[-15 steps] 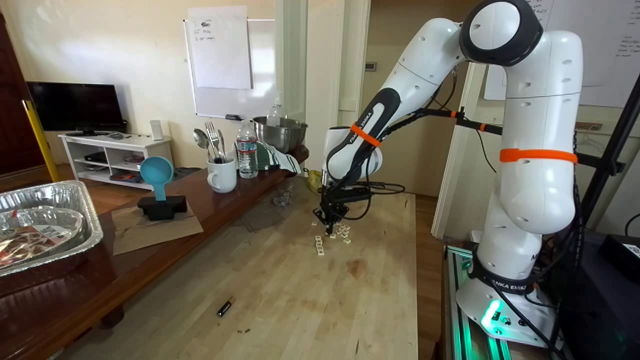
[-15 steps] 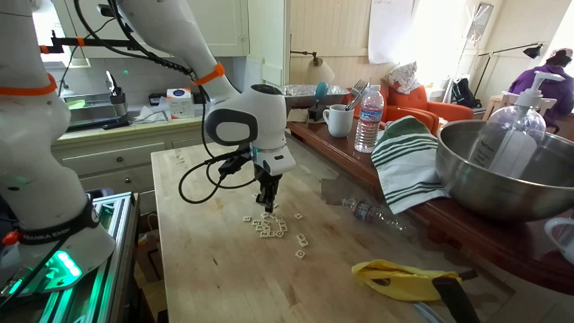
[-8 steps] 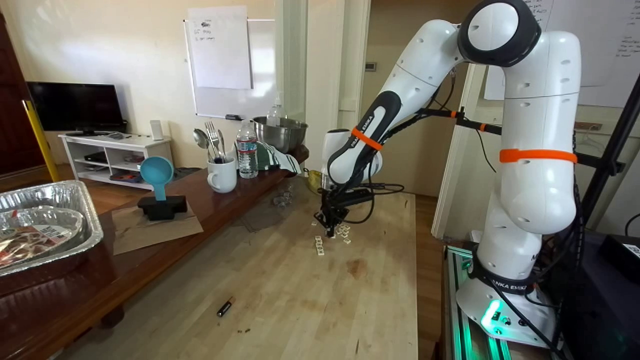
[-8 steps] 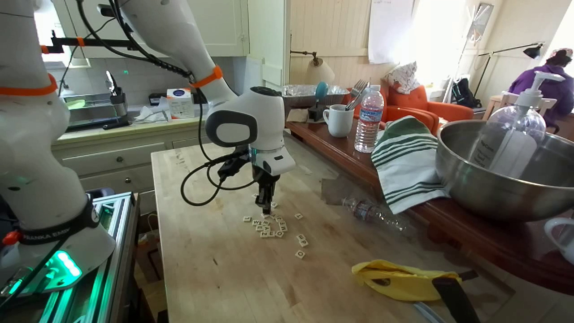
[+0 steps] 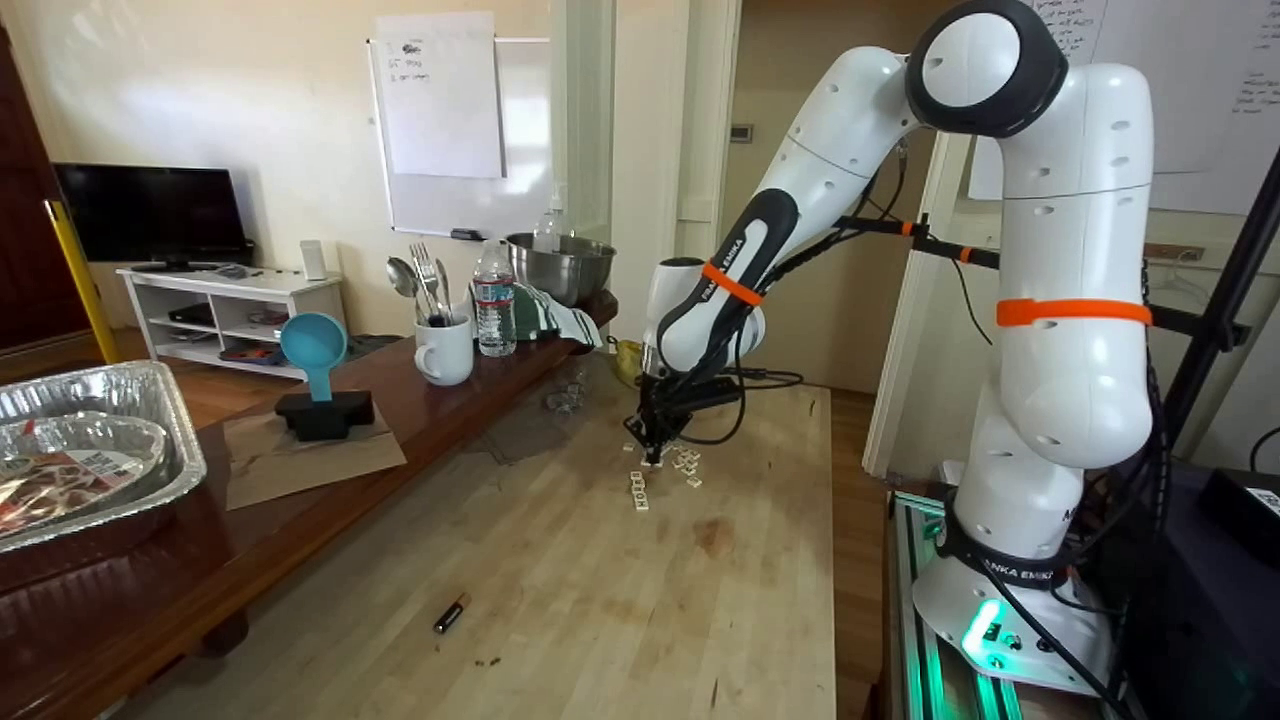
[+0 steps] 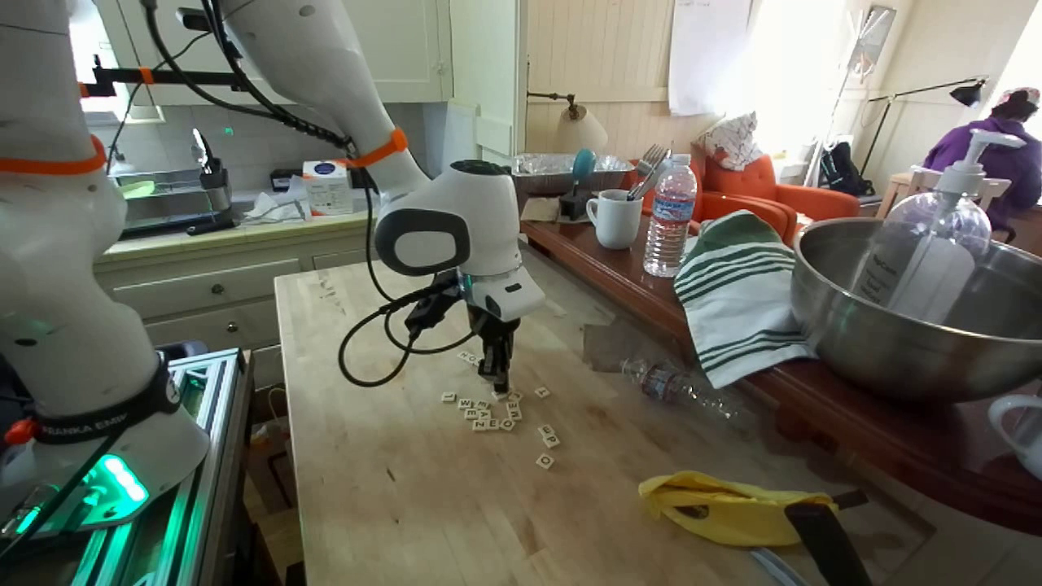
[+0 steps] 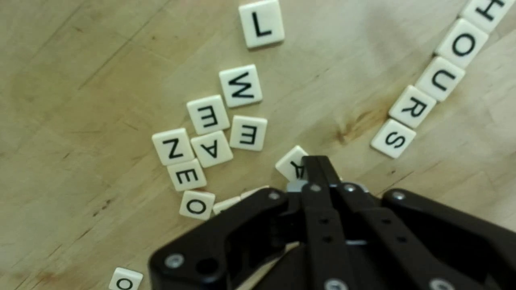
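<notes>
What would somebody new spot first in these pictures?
Probably the big white robot arm, bent over the wooden table with its shut black gripper pointing down at letter tiles. Next, maybe five tiles spelling HOURS, upper right in the wrist view, or the yellow pouch, lower right in an exterior view.

On the table (image 7: 100, 100), in the wrist view, loose tiles (image 7: 211, 149) lie left of the gripper (image 7: 317, 161), a tile row (image 7: 413, 106) right. In an exterior view, a bottle (image 6: 669, 220) stands between a mug (image 6: 615, 221) and a bowl (image 6: 863, 358) on the ledge (image 6: 631, 264).
</notes>
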Motion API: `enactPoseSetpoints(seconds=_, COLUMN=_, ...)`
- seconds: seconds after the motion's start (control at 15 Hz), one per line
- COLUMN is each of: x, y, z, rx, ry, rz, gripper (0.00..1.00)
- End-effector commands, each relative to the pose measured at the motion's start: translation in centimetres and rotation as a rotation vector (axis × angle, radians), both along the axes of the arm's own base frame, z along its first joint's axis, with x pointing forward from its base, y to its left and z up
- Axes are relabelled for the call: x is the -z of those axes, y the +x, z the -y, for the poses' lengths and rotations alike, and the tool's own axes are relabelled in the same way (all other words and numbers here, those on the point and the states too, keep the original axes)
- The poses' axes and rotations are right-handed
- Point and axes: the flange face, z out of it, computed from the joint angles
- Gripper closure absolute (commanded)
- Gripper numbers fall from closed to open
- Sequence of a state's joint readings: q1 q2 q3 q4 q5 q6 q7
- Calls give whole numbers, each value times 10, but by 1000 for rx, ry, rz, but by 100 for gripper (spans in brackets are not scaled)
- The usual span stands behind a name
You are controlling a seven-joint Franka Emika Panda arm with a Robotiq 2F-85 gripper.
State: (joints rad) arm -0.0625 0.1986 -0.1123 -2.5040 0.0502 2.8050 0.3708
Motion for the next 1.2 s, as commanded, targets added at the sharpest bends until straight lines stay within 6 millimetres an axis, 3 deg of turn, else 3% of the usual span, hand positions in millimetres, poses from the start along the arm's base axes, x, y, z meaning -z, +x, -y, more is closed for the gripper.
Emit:
enactPoseSetpoints(seconds=0.0, x=17, y=7, z=20, rx=18, ry=-37, rz=4, gripper=100)
enactPoseSetpoints(seconds=0.33, x=12, y=10, z=48, rx=75, ry=-51, rz=14, gripper=100)
enactPoseSetpoints(seconds=0.8, x=-7, y=7, z=28, rx=27, ry=-42, rz=61, gripper=100)
enactPoseSetpoints(seconds=1.13, x=-4, y=10, z=13, rx=-7, ry=-29, rz=62, gripper=100)
